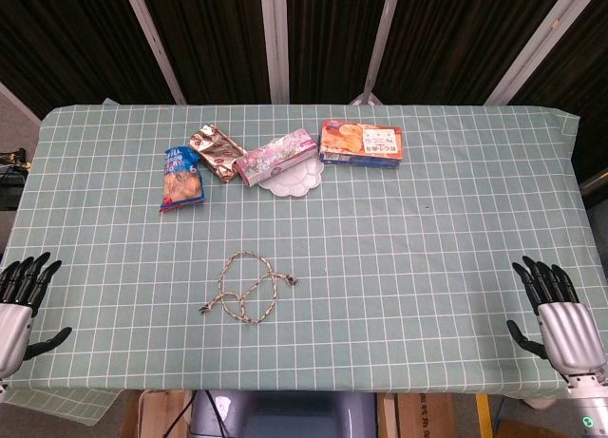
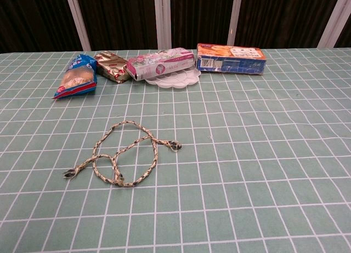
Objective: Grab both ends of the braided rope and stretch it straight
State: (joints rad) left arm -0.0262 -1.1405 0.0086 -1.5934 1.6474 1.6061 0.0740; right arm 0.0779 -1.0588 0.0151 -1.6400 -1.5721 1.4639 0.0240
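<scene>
At the table's near left corner the left hand (image 1: 21,300) rests with its dark fingers spread apart and nothing in them, well apart from the braided rope (image 1: 249,286), which lies on the green checked cloth of the table (image 1: 427,267) left of centre, nearer the front edge than the back. The rope sits slack in a loose loop that crosses over itself, one frayed end (image 2: 69,173) pointing toward the left side and the other end (image 2: 175,146) lying to the right of the loop; it looks thin, light and limp, likely to sag and slide instead of holding any shape, so each end probably wants a firm pinch right at the tip before any pull, and the crossing may tighten into a knot if drawn carelessly. Along the back edge, from left to right, sit a blue snack bag (image 1: 180,178), a brown foil packet (image 1: 217,152), a pink box (image 1: 276,156) lying partly on a white plate (image 1: 296,182), and an orange box (image 1: 361,142). At the near right corner the right hand (image 1: 560,314) waits, fingers likewise extended and holding nothing, also far from the rope.
</scene>
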